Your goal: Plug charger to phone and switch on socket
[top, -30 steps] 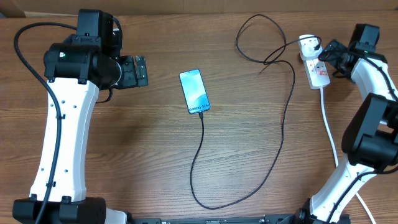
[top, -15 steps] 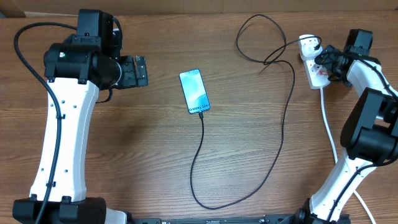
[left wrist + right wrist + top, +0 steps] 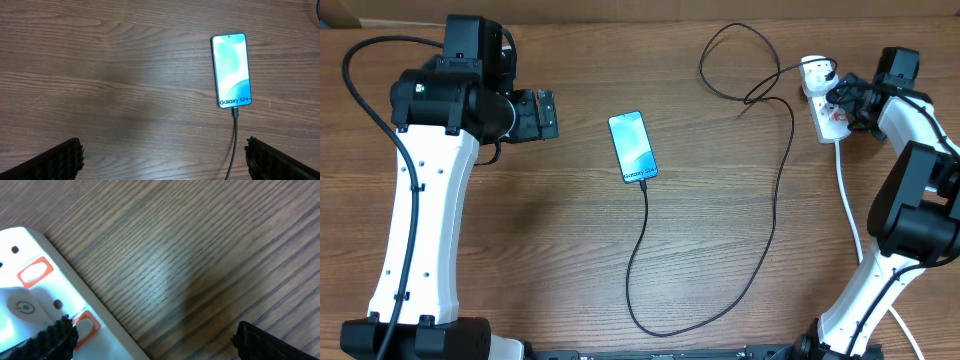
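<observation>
1. Far left, my left end effector (image 3: 546,113) hangs over the bare wooden surface (image 3: 570,250), jaws spread wide and holding nothing. Overhead, it sits well apart from the phone. Its own wrist camera gives me only the two black finger pads (image 3: 62,159) in the bottom corners.
2. The phone (image 3: 633,146) lies flat near the middle of the surface, screen up and lit light blue. From overhead I cannot read the text on it. The left wrist view shows "Galaxy S24+" along its lower end.
3. The charger cable (image 3: 775,200) meets the phone's lower edge. The left wrist view shows its small black connector (image 3: 235,113) sitting against that edge, a detail too small to make out from above. Only the overhead view gives me the rest. The cable runs toward the near edge, bends right, climbs the right side and loops to a white plug (image 3: 817,70) at the socket's far end.
4. The socket (image 3: 828,112) lies at the far right, its thick white cord (image 3: 850,210) trailing toward the near edge.
5. My right end effector (image 3: 840,102) sits over the socket, opened wide and gripping nothing. Its wrist view shows what overhead hides: two red-orange switches (image 3: 35,272) and one finger (image 3: 55,337) just beside the nearer switch. I cannot tell whether they touch.
</observation>
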Available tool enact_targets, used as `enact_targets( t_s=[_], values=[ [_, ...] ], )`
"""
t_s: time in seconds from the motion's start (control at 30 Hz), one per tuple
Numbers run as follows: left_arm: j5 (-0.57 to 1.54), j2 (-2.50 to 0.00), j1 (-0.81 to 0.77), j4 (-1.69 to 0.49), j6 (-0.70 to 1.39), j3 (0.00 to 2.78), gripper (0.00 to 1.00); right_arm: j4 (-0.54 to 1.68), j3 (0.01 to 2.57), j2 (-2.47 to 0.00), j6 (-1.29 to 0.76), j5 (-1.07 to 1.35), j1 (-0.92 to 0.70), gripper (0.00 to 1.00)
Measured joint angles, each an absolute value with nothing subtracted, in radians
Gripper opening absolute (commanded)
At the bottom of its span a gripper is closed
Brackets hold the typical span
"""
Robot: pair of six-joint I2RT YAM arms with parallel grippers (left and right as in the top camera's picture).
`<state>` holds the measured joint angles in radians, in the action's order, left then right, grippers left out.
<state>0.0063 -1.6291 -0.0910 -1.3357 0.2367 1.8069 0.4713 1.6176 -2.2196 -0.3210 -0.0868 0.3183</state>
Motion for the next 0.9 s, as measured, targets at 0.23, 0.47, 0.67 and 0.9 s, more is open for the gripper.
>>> enact_targets(
  t_s=[0.23,0.47,0.67,0.9],
  values=[
    [0.006,-1.629,-0.091,-1.336,0.237,1.807,1.00,0.489,1.618,-2.220,-0.321,-0.097,0.321,1.00],
    [0.006,-1.629,-0.091,-1.336,0.237,1.807,1.00,0.490,1.618,-2.220,-0.320,-0.101,0.321,1.00],
    [0.006,-1.629,-0.091,-1.336,0.237,1.807,1.00,0.481,1.618,-2.220,-0.320,-0.081,0.321,1.00],
    [0.007,-1.629,-0.091,-1.336,0.237,1.807,1.00,0.487,1.618,-2.220,-0.307,-0.049,0.321,1.00]
  ],
)
